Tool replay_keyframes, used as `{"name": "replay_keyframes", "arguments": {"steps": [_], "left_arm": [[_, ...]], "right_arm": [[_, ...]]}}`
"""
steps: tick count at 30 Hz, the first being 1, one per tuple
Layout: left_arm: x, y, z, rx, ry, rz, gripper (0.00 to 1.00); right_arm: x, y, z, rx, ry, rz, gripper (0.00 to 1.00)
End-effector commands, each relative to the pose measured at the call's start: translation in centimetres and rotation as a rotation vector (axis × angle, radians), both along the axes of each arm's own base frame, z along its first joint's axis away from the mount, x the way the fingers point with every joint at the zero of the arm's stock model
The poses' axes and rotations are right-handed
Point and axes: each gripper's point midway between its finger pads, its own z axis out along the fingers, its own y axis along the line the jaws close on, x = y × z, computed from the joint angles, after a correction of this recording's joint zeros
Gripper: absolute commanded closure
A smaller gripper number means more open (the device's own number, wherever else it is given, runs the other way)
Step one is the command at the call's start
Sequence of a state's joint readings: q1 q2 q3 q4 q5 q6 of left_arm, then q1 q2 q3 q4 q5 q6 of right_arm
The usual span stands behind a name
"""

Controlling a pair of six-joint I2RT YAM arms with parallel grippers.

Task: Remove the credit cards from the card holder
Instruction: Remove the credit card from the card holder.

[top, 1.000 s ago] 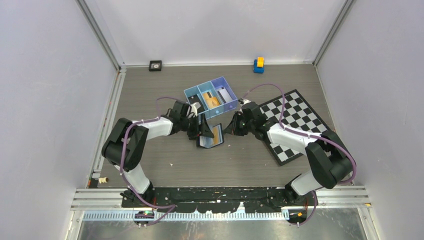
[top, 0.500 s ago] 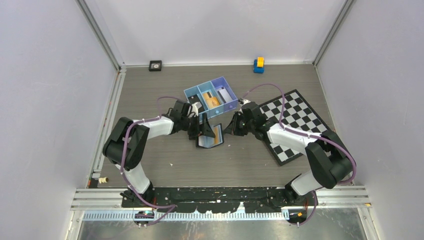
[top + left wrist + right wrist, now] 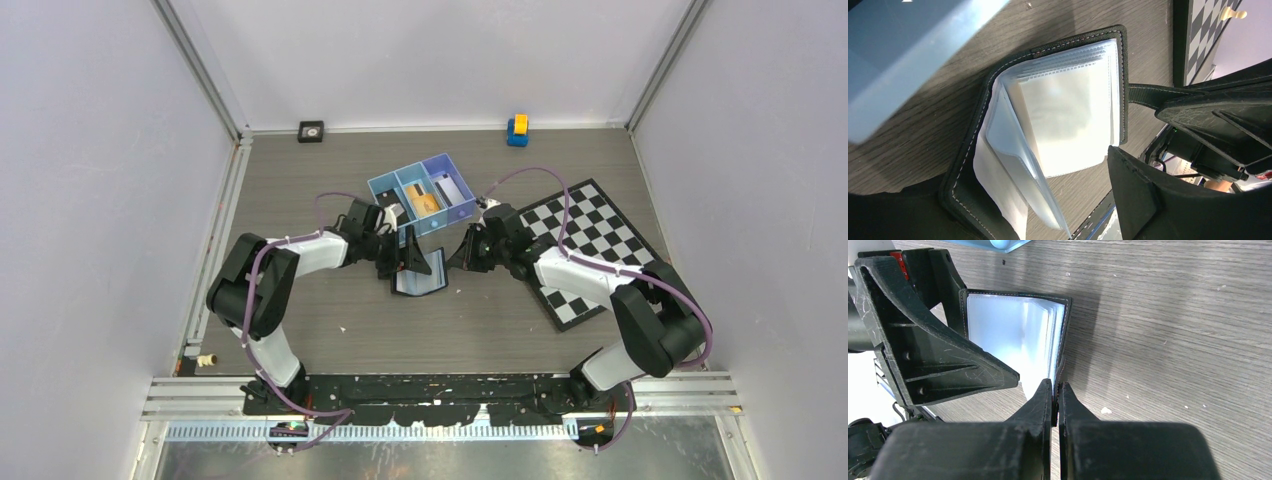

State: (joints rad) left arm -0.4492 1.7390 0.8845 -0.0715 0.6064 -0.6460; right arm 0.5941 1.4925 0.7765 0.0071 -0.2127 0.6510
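Observation:
The black card holder (image 3: pixel 418 276) lies open on the table, its pale sleeves up; it also shows in the left wrist view (image 3: pixel 1068 105) and the right wrist view (image 3: pixel 1013 335). No credit card shows inside it now. An orange-gold card (image 3: pixel 426 201) and a pale card (image 3: pixel 448 187) lie in the blue tray. My left gripper (image 3: pixel 404 257) is open; its fingers (image 3: pixel 1135 197) straddle the raised cover and loose sleeves. My right gripper (image 3: pixel 462 259) is shut on the holder's strap tab (image 3: pixel 1148 93), its tips (image 3: pixel 1055 386) pinching that black edge.
The blue three-compartment tray (image 3: pixel 384 186) stands just behind the holder. The black-and-white chequered board (image 3: pixel 592 250) lies under the right arm. A yellow-and-blue toy (image 3: pixel 517 130) and a small black block (image 3: pixel 311 131) sit by the back wall.
The orange card that showed in the open holder is now covered by pale sleeves. Both grippers stay at the holder, almost unmoved.

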Motion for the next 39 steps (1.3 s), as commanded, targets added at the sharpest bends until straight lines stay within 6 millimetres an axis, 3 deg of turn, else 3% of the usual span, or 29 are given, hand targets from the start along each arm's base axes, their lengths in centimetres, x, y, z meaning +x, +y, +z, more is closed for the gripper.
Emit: {"name": "replay_keyframes", "arguments": {"steps": [1, 10, 15, 20, 26, 32, 36, 39], "left_arm": [[-0.4, 1.6, -2.7, 0.108, 0.031, 0.015, 0.24], [-0.9, 0.9, -4.0, 0.158, 0.054, -0.016, 0.18], [-0.7, 1.9, -4.7, 0.236, 0.057, 0.003, 0.26], [-0.6, 2.6, -5.3, 0.307, 0.055, 0.005, 0.27], [-1.0, 2.9, -5.8, 0.395, 0.043, -0.017, 0.18], [-1.0, 3.7, -6.1, 0.442, 0.042, -0.015, 0.33], [-1.0, 3.8, -6.3, 0.453, 0.043, -0.016, 0.36], [-1.0, 3.7, -6.2, 0.445, 0.042, -0.020, 0.43]], "right_arm": [[1.2, 1.1, 2.3, 0.055, -0.058, 0.011, 0.99], [0.7, 1.8, 2.7, 0.071, -0.066, 0.045, 1.00], [0.7, 1.7, 2.7, 0.065, -0.070, 0.044, 1.00], [0.7, 1.7, 2.8, 0.066, -0.069, 0.043, 1.00], [0.7, 1.7, 2.7, 0.065, -0.069, 0.042, 1.00], [0.7, 1.7, 2.9, 0.067, -0.074, 0.041, 1.00], [0.7, 1.7, 3.0, 0.068, -0.075, 0.042, 1.00], [0.7, 1.7, 3.0, 0.068, -0.075, 0.041, 1.00]]}}
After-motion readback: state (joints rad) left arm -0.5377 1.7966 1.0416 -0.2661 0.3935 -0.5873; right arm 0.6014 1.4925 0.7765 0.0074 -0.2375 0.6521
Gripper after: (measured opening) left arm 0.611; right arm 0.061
